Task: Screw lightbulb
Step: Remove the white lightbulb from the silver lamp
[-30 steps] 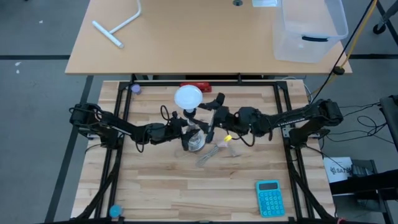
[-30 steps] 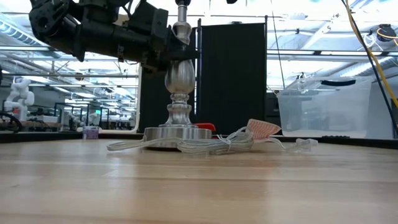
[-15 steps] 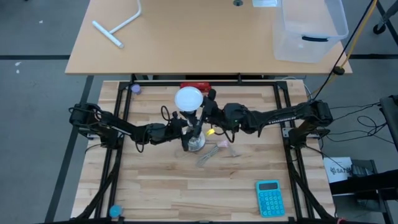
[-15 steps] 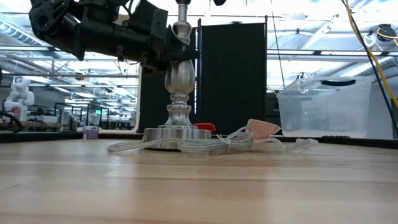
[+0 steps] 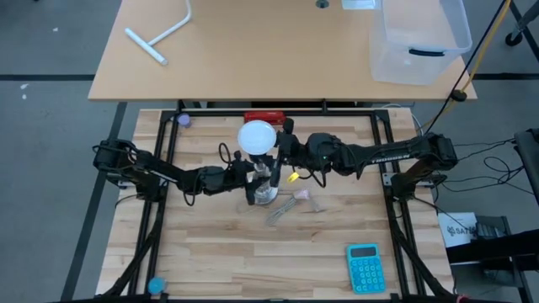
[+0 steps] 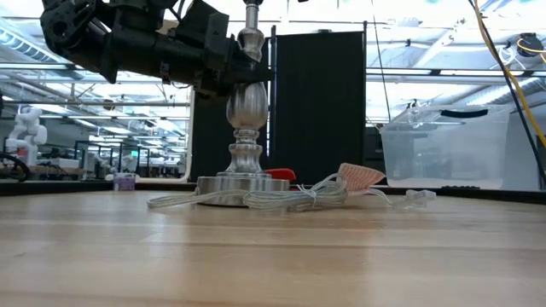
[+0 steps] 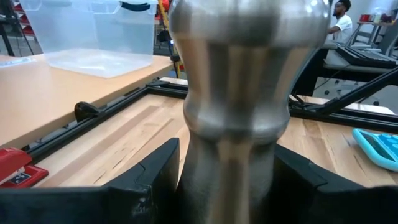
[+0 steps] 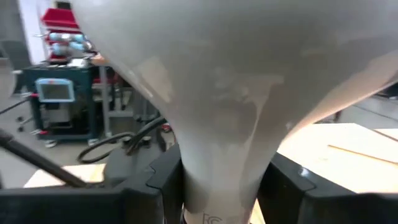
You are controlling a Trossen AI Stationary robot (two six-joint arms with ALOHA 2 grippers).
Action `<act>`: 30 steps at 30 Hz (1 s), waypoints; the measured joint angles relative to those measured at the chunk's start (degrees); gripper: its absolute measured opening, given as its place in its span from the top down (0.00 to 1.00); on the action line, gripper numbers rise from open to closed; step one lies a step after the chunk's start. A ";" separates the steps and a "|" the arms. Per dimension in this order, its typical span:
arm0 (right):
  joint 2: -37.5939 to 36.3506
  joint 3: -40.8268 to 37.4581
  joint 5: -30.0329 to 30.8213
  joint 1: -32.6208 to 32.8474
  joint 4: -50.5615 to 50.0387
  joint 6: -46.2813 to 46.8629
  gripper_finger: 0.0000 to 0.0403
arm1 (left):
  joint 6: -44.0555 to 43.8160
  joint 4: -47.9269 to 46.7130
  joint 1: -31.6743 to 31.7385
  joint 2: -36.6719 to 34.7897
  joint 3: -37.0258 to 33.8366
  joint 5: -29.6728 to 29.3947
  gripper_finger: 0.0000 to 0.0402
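My right end effector (image 5: 282, 150), pinching the white domed lightbulb (image 5: 257, 136), has carried it above the silver stand (image 6: 242, 111) clamped by my left end effector (image 5: 250, 171).

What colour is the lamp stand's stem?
Shiny silver metal; the lamp stand's stem shows best in the left wrist view.

a pale wooden plank worktop (image 5: 219, 252) sat on grey floor (image 5: 42, 151). behind it stood a tan desk (image 5: 253, 50) carrying a clear plastic bin (image 5: 417, 38).
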 joint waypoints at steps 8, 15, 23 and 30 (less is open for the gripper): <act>-0.58 0.00 -10.56 -2.83 -1.74 0.36 0.60 | 0.24 -0.07 0.04 0.00 -0.09 1.54 0.52; -0.62 0.02 -19.71 -5.02 -1.89 -0.62 0.61 | 1.38 0.03 0.08 0.00 -0.11 5.17 0.52; -0.62 0.00 -21.08 -5.80 -1.96 0.61 0.53 | 1.06 0.02 0.11 0.01 -0.11 5.54 0.52; -2.14 -0.04 -21.04 -5.61 -4.14 -1.78 0.37 | 0.82 0.03 0.11 0.02 -0.09 5.62 0.52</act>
